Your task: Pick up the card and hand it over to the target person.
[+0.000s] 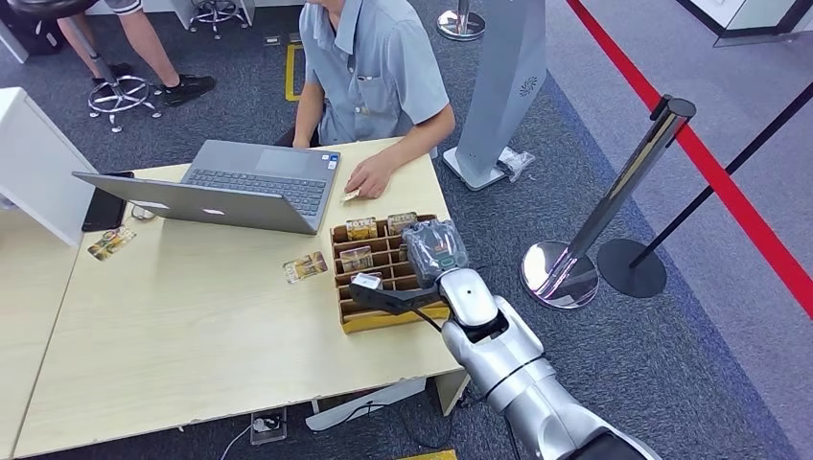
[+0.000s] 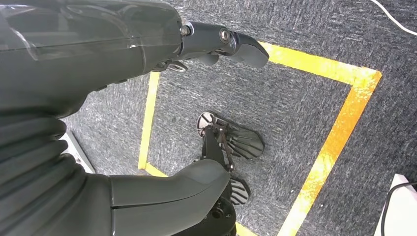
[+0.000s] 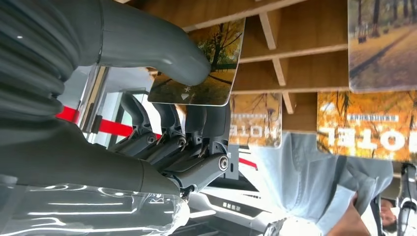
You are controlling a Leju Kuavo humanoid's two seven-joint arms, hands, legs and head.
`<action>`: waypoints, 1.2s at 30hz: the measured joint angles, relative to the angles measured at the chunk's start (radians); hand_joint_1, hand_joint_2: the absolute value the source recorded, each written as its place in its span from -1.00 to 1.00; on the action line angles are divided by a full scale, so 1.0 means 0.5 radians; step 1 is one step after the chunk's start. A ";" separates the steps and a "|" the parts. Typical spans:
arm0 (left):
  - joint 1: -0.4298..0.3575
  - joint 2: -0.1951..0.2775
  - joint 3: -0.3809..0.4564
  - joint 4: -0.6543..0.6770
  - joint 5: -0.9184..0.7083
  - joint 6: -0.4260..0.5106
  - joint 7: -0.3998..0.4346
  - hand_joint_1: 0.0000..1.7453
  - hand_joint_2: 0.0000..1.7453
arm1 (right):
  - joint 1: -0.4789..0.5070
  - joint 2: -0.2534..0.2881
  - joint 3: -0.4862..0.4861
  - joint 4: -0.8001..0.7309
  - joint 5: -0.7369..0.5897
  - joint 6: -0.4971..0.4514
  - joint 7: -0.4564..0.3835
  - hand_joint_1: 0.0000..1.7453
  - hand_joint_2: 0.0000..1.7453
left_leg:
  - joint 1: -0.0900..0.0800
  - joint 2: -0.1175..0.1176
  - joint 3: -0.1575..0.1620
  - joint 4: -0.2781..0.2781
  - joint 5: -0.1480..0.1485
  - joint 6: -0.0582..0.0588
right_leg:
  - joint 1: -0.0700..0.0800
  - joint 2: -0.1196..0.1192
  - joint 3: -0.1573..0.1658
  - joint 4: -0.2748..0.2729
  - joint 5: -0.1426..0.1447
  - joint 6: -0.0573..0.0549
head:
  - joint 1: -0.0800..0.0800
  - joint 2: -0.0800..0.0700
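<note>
My right hand [image 1: 420,276] reaches over the wooden card box [image 1: 388,322] on the table's right side. In the right wrist view this hand [image 3: 162,142] pinches a card [image 3: 199,73] with an autumn-tree picture between thumb and fingers, close over the box's dividers. The same card [image 1: 367,281] shows at the fingertips over a near compartment. More cards [image 1: 361,228] stand in the far compartments. A person in a light blue shirt [image 1: 374,67] sits across the table, one hand [image 1: 369,177] resting by a small card. My left hand [image 2: 88,44] hangs above the floor, fingers apart, holding nothing.
An open grey laptop [image 1: 249,182] stands between the person and the table's middle. A loose card [image 1: 305,267] lies left of the box, another card [image 1: 111,242] and a dark phone [image 1: 104,206] at the far left. A chrome stanchion [image 1: 614,192] stands on the floor to the right.
</note>
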 joint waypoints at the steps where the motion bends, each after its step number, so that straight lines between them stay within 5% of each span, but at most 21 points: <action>1: 0.000 0.000 0.001 0.000 0.000 0.000 -0.001 -1.00 1.00 | -0.001 -0.009 -0.013 -0.086 0.006 0.002 -0.001 0.94 1.00 | 0.000 0.000 -0.001 0.001 0.000 0.000 | 0.000 0.000 -0.001 0.001 0.000 0.000 | 0.000 0.000; 13: 0.001 0.006 0.001 0.001 -0.022 -0.025 -0.005 -1.00 1.00 | -0.141 0.012 -0.201 -0.740 0.117 0.113 -0.053 1.00 1.00 | -0.001 0.001 -0.005 0.005 -0.002 0.000 | -0.001 0.000 -0.006 0.006 -0.002 0.000 | 0.000 0.000; 27: 0.000 0.017 -0.068 0.003 -0.096 -0.077 -0.024 -1.00 1.00 | -0.424 0.118 -0.231 0.225 0.129 -0.120 -0.212 1.00 1.00 | 0.001 0.007 0.007 -0.002 -0.001 -0.001 | 0.001 0.007 0.005 -0.001 0.001 0.000 | 0.000 0.000; 36: 0.001 0.009 -0.075 0.003 -0.104 -0.084 -0.040 -1.00 1.00 | -0.501 0.129 -0.223 0.353 0.193 -0.143 -0.188 1.00 1.00 | 0.000 0.005 0.005 -0.002 -0.001 -0.001 | 0.000 0.006 0.004 0.000 0.000 0.000 | 0.000 0.000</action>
